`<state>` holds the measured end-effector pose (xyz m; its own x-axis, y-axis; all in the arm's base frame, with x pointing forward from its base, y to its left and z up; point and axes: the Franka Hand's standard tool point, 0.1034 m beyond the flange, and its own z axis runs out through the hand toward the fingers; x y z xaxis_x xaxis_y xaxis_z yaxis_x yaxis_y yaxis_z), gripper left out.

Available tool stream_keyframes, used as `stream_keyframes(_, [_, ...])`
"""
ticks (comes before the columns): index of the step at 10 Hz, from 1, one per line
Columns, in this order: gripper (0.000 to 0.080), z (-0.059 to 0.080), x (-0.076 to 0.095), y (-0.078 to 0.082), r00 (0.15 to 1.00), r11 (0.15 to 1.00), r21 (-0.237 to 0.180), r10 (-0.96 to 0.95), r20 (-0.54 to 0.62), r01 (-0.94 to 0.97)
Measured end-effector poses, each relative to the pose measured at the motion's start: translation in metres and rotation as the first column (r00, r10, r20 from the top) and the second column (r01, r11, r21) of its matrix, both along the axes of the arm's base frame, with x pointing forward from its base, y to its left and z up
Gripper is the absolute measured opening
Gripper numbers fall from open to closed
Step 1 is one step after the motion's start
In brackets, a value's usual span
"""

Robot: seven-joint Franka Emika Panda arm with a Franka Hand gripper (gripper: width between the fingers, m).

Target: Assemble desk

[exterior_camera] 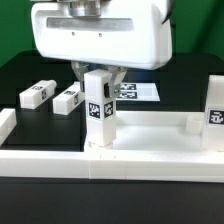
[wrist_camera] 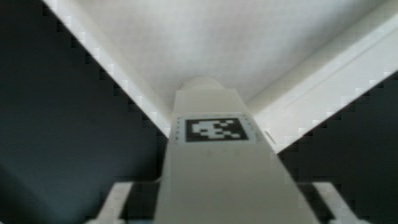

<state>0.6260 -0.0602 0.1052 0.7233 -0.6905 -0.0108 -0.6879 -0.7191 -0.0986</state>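
The hand (exterior_camera: 100, 85) is gripping one leg block (exterior_camera: 98, 112) upright, its fingers partly closed against the block's sides, and is holding it at the corner of the tabletop (exterior_camera: 150, 135) on the exterior view's left. Whether the block's foot is already seating there cannot be told. In the wrist view the block's tag (wrist_camera: 217, 128) is facing the camera, with the tabletop's rim meeting in a corner beyond it. The likely trouble from here is the block going in slightly tilted or off its hole and jamming. A push that is not straight could also be nudging the tabletop sideways, or the smooth plastic could be slipping in the grip. Counting: one hand, one tabletop, and four leg blocks in all — the held one, two lying blocks (exterior_camera: 35, 95) flat on the black bench (exterior_camera: 30, 70) at nine o'clock from it, and a standing block (exterior_camera: 215, 108) upright at three o'clock on the tabletop's other corner. One marker board (exterior_camera: 138, 92) is lying at one o'clock, behind the hand.
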Motion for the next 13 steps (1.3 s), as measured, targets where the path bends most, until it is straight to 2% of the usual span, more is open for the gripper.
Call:
stream_keyframes(3, [0.0292,-0.0002,0.0001,-0.0007,0.970,0.970,0.018,-0.242,-0.016,0.242])
stream_keyframes(5, [0.0292,-0.0002,0.0001,-0.0007,0.942,0.942,0.022,-0.335,-0.026,0.336])
stream_keyframes(8, [0.0292,-0.0006,-0.0001,-0.0003,0.852,0.852,0.030,-0.522,-0.049,0.523])
stream_keyframes(9, [0.0292,-0.0009,-0.0006,-0.0005,0.793,0.791,0.051,-0.606,-0.062,0.609])
stream_keyframes(10, [0.0292,-0.0014,-0.0018,-0.0004,0.686,0.682,0.075,-0.722,-0.082,0.727])
stream_keyframes(11, [0.0292,-0.0016,-0.0021,-0.0001,0.645,0.639,0.084,-0.759,-0.091,0.764])
stream_keyframes(13, [0.0292,-0.0019,-0.0007,0.0043,0.476,0.466,0.102,-0.870,-0.128,0.879])
